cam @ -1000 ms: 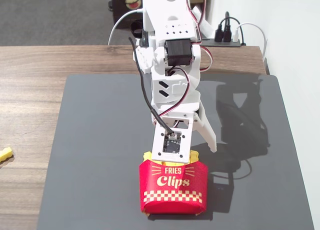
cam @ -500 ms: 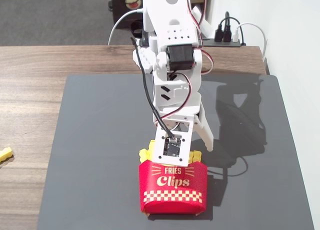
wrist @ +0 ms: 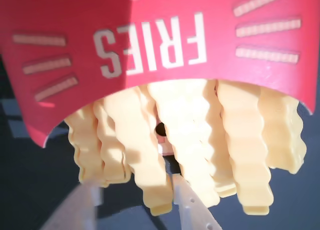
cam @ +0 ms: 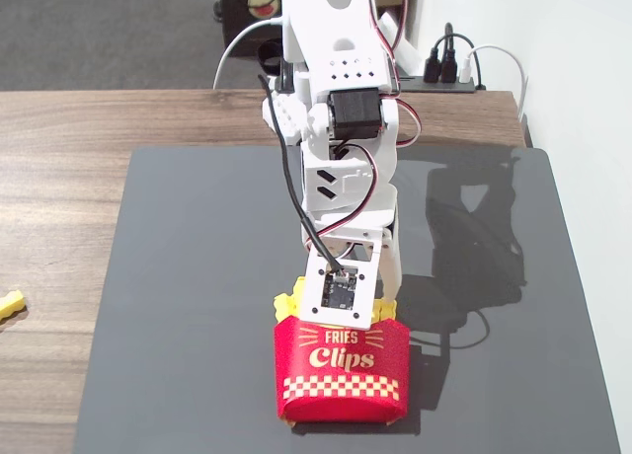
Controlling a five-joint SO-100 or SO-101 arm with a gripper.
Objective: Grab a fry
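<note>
The white plastic robot arm (cam: 341, 128) reaches down over a dark grey mat (cam: 197, 306) laid on the wood-grain tabletop (cam: 59, 178), its end effector (cam: 341, 301) lowered at the mouth of the red "Fries Clips" carton (cam: 342, 370), which lies on its back near the mat's front edge in the fixed view. Pale yellow crinkle-cut plastic fries (wrist: 200, 140) stick out of the carton's open top, bunched side by side. In the wrist view one long ridged yellow fry (wrist: 145, 155) lies between the two white fingers (wrist: 192, 210), which sit on either side of its free end; whether they are pressing on it or standing loose cannot be told from either picture. A short yellow stub (cam: 11, 303) lies well apart on the bare wood at the left edge of the fixed view.
</note>
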